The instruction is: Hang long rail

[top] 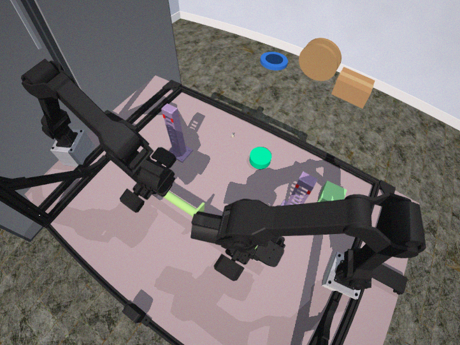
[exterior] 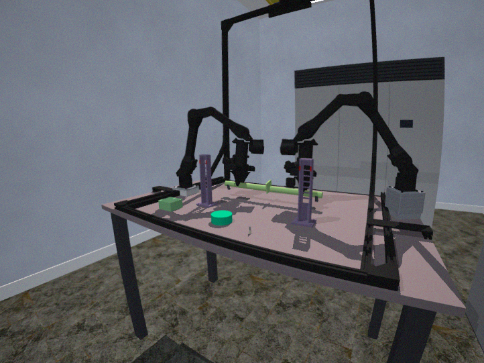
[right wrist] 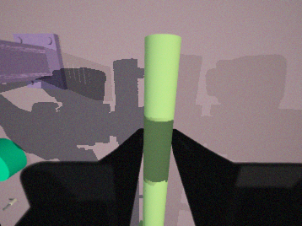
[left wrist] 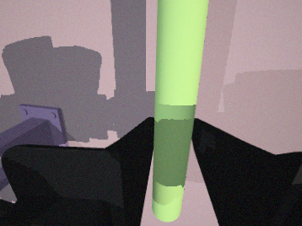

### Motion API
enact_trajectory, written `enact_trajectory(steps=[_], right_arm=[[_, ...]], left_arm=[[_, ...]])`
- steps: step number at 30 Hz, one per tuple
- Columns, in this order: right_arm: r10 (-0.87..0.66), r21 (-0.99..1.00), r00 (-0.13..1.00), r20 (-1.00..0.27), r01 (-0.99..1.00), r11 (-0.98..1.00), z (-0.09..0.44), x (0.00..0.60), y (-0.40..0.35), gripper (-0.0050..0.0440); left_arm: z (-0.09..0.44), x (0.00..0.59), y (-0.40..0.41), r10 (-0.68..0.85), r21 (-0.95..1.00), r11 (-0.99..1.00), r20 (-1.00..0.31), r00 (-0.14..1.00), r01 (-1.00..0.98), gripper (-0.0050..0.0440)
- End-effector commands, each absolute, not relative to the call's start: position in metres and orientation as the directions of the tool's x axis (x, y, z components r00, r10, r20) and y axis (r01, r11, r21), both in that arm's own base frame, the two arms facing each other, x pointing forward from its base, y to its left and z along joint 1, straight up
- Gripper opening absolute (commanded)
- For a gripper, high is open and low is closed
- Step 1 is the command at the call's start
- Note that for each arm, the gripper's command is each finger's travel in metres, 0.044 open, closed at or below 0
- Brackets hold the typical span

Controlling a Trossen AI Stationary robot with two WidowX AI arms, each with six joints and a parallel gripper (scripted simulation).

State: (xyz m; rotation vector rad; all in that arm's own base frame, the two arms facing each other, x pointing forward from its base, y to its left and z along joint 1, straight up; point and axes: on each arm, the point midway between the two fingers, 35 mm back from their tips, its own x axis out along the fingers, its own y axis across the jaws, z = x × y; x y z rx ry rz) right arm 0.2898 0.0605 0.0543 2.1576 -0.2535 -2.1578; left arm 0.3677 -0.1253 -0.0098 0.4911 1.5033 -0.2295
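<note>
Lift step judged in hand: the rail (top: 179,203) (exterior: 250,186) (left wrist: 181,46) (right wrist: 162,76) appears held off the table, not yet hung. The left gripper (top: 147,185) (exterior: 305,186) (left wrist: 172,124) is closed around the rail near one end; the right gripper (top: 245,250) (exterior: 239,182) (right wrist: 157,132) is closed around it toward the other, with the end sticking out past the fingers. A hook (exterior: 316,198) is seen under the rail beyond the left gripper, another hook (exterior: 228,187) beyond the right one.

The left post (top: 174,134) (exterior: 301,201) (left wrist: 25,137) stands off to one side of the left gripper, the right post (top: 305,180) (exterior: 202,185) (right wrist: 21,61) off to the same side of the right gripper. Red marks (top: 171,120) (exterior: 299,168) are placed high on the left post, red marks (top: 308,192) (exterior: 206,162) high on the right; the rail hangs below both.

Next, more height is needed from both grippers together, rail kept level, then a sideways carry to the posts. Hooks should be lined up with the marked slots before lowering; if one side is led, a wrong slot could be caught.
</note>
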Motion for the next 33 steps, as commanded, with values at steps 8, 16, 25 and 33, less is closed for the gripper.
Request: enact_trajectory(steps=[8, 16, 25, 33], right_arm=[[-0.292, 0.292, -0.018, -0.956, -0.059, -0.955, 0.0541, 0.2899, 0.0653, 0.0], [-0.336, 0.337, -0.022, -0.941, -0.058, -0.94, 0.0537, 0.29, 0.0669, 0.0], [-0.433, 0.434, -0.025, -0.901, -0.054, -0.899, 0.0531, 0.2908, 0.0705, 0.0], [-0.47, 0.471, -0.029, -0.882, -0.053, -0.881, 0.0524, 0.2908, 0.0716, 0.0]], left_arm=[[-0.0074, 0.3655, -0.1299, 0.262, 0.292, 0.855, -0.956, 0.129, 0.428, 0.0], [-0.0078, 0.365, -0.1313, 0.303, 0.337, 0.842, -0.941, 0.148, 0.421, 0.0], [-0.0082, 0.3641, -0.1345, 0.388, 0.434, 0.805, -0.901, 0.194, 0.404, 0.0], [-0.0089, 0.3636, -0.1355, 0.422, 0.471, 0.789, -0.882, 0.209, 0.395, 0.0]])
